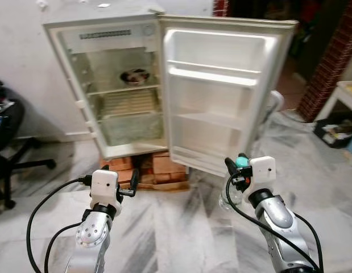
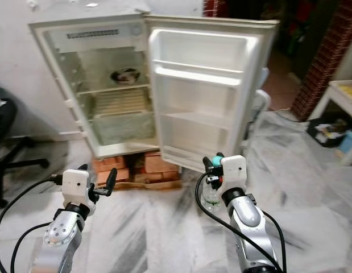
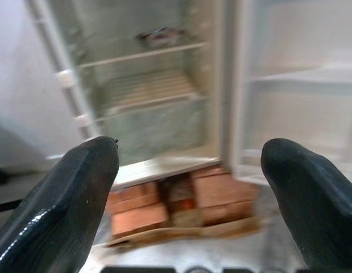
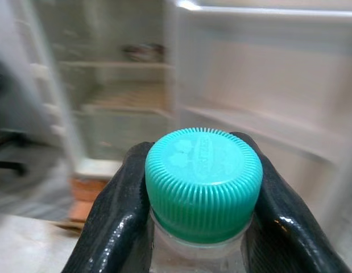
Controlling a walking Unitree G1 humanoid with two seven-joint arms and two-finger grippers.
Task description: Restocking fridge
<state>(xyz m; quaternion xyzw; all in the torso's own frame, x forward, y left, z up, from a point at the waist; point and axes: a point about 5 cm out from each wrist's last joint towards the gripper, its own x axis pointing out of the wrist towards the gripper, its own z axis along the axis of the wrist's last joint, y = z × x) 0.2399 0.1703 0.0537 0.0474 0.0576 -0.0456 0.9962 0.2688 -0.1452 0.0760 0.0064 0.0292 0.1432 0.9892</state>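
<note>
The right gripper (image 4: 201,196) clamps a clear bottle (image 1: 231,196) just under its teal cap (image 4: 203,181); the cap's embossing is too blurred to read. The left gripper (image 3: 190,199) is spread wide, empty. Ahead, the open fridge (image 1: 113,85) sits on bricks (image 1: 156,168).

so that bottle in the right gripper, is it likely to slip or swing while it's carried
The bottle probably swings: the right gripper pinches just under its cap, with the body hanging below. The ridged cap likely stops it slipping through. Its clear plastic looks thin, so it may flex.
</note>
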